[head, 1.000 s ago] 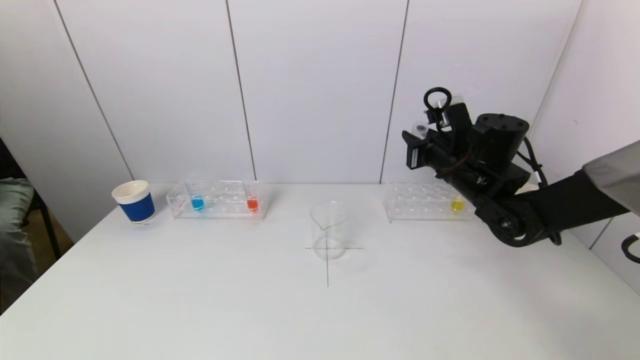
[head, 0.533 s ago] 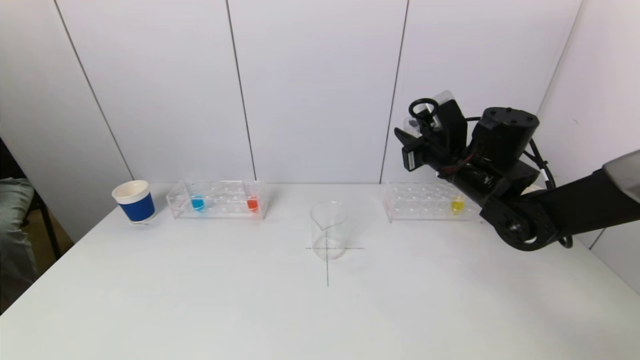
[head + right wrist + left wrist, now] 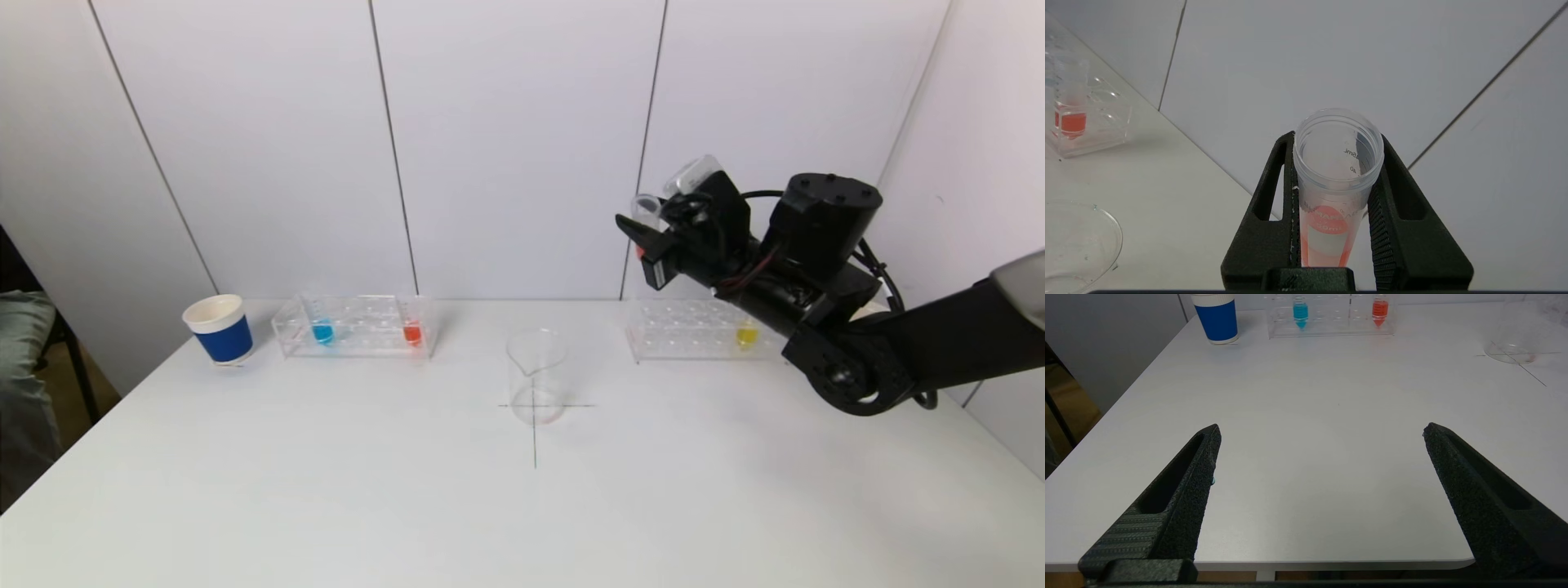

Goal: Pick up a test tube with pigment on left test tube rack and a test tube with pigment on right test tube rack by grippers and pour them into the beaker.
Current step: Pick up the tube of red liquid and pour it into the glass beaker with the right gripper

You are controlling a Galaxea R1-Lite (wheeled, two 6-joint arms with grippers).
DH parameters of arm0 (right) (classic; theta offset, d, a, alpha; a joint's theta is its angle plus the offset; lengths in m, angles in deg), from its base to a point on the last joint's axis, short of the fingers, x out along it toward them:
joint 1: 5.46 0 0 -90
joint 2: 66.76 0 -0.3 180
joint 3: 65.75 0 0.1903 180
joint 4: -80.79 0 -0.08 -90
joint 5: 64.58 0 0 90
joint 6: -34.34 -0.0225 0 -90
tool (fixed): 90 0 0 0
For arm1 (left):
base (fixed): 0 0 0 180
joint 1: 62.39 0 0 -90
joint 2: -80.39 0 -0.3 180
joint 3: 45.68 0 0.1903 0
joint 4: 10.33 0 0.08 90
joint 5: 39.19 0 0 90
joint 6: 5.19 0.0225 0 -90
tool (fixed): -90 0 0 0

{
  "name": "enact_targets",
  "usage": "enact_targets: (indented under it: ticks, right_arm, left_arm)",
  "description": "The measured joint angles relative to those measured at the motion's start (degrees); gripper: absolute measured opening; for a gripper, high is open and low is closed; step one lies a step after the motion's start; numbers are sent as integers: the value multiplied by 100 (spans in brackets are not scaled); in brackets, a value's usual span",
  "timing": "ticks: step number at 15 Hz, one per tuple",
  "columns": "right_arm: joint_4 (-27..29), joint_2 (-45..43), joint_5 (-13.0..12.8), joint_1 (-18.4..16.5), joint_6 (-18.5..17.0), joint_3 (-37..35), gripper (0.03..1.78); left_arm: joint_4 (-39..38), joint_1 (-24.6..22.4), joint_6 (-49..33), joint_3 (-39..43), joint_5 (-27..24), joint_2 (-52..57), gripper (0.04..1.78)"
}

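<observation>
1. We hold a test tube (image 3: pixel 1338 171) clamped in the right gripper (image 3: pixel 653 237), raised above the right rack (image 3: pixel 694 331);
2. The beaker (image 3: pixel 536 376) lies at seven o'clock from the tube, nearer this arm;
3. The left gripper (image 3: pixel 1321 433) is spread, idle over the table's near edge.

Beaker (image 3: pixel 535 376) between racks; left rack (image 3: pixel 357 327), right rack (image 3: pixel 694 329).

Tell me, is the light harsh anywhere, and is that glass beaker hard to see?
Head view: soft, even light; the beaker casts only a faint shadow and nearly melts into the white table. Left wrist view: the open left gripper shows sharply, without glare. Right wrist view: the test tube in the right gripper is crisp.
</observation>
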Motion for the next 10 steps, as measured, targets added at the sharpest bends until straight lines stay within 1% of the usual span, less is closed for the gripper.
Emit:
enact_targets:
  ticks: [2,4,6,7,8,10]
  right_arm:
    - [16,39,167,28,251,-5,52]
    - [-4,117,446,33,542,-5,52]
    - [-13,196,669,48,837,-7,52]
    - [-13,235,768,66,923,-5,52]
    - [-9,274,831,91,1006,17,52]
    - [-9,371,859,183,1143,83,52]
  left_arm:
    - [2,0,-5,0,0,0,173]
    - [2,0,-5,1,0,0,173]
    - [0,0,-2,1,0,0,173]
    - [2,0,-2,1,0,0,173]
    - [2,0,-5,1,0,0,173]
    - [0,0,-2,9,0,0,173]
